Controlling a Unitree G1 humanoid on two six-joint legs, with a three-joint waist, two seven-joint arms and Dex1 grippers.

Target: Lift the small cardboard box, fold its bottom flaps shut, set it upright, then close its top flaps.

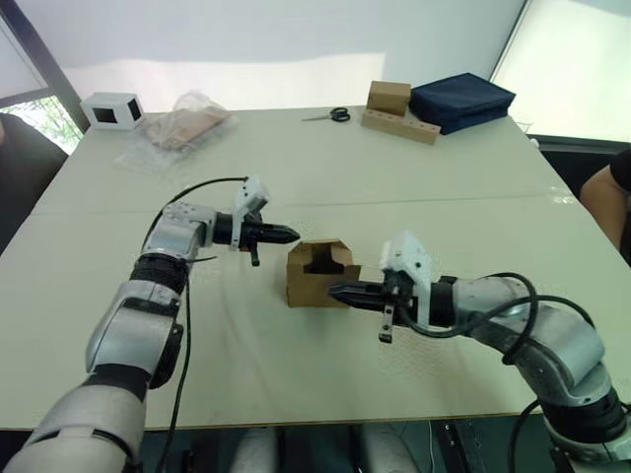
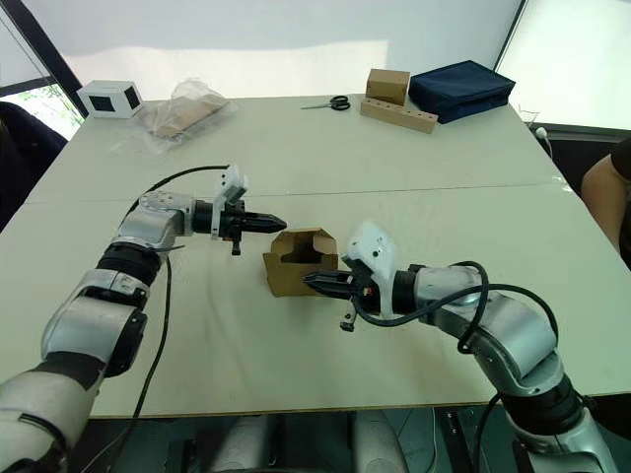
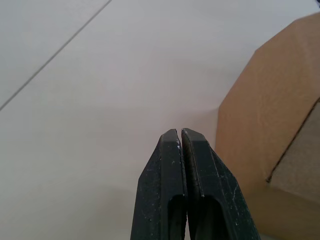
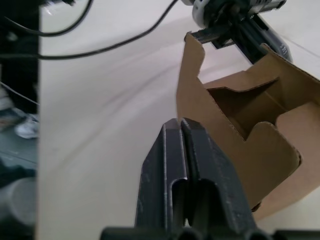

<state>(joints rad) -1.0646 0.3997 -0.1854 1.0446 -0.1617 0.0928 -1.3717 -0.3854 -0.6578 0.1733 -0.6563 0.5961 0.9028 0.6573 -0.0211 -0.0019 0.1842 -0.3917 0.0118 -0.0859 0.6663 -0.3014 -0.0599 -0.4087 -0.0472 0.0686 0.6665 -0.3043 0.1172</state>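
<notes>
Left eye view: I see the small cardboard box (image 1: 317, 275) standing near the middle of the desk (image 1: 325, 168), well in from every edge, with bare desk all round it. Clutter sits along the far edge: a white box with a dark window (image 1: 112, 109) at the far left corner, a clear plastic bag (image 1: 179, 126) beside it, scissors (image 1: 330, 115), a smaller cardboard cube on a flat slab (image 1: 396, 111), and a dark blue case (image 1: 461, 100) at the far right. A seam crosses the desk behind the box.

The left end effector (image 1: 288, 235) is just beside the box's upper left corner, tip aimed at it; I cannot tell if it touches. The right end effector (image 1: 335, 291) is at the box's lower right front edge.

Right eye view: same layout. The top flaps (image 2: 308, 243) stand partly raised and the top is not closed. A person's arm (image 2: 603, 197) is at the right edge, well apart from the box.

Left wrist view: the left end effector's fingers (image 3: 172, 190) are pressed together, gripping nothing. A box panel lies just beside them.

Right wrist view: the right end effector's fingers (image 4: 172, 170) are together, empty, right against the box's near wall. The box's interior is visible, with a notched tab inside.
</notes>
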